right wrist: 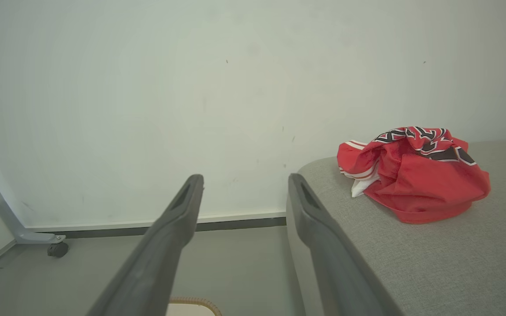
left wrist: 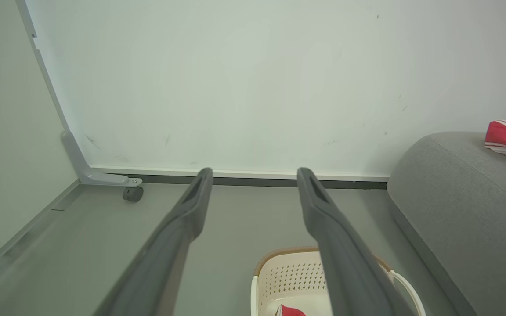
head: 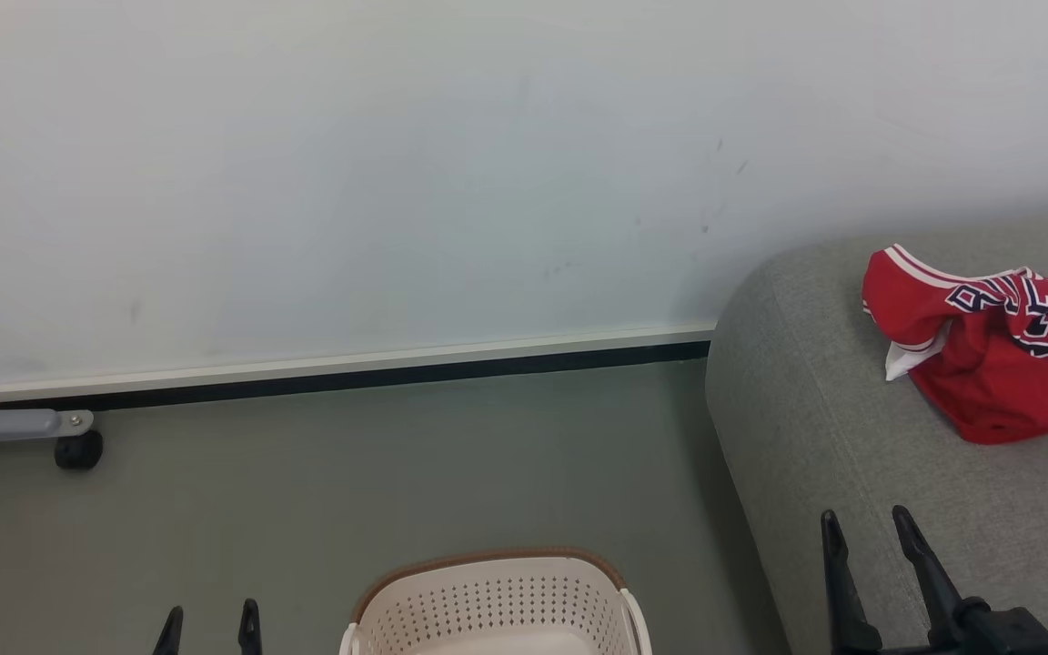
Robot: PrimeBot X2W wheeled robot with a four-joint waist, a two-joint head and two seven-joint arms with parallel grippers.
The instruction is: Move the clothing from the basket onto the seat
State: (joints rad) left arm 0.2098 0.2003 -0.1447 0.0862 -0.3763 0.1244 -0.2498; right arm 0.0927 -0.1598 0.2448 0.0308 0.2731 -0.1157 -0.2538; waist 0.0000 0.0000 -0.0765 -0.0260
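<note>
Head view: the jersey (head: 988, 346) lies crumpled on the sofa (head: 815, 428) at 3 o'clock. The basket (head: 488, 605) at 6 o'clock holds another red garment (left wrist: 289, 310). Both the left claw (head: 210, 619) and the right claw (head: 865, 518) are released, empty.

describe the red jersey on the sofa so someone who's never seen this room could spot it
Start at the large light-grey sofa on the right, against the white wall. A crumpled red jersey lies on top near its rounded end. White stripe trim and dark lettering set it apart from the bit of red cloth in the cream basket on the floor.
</note>
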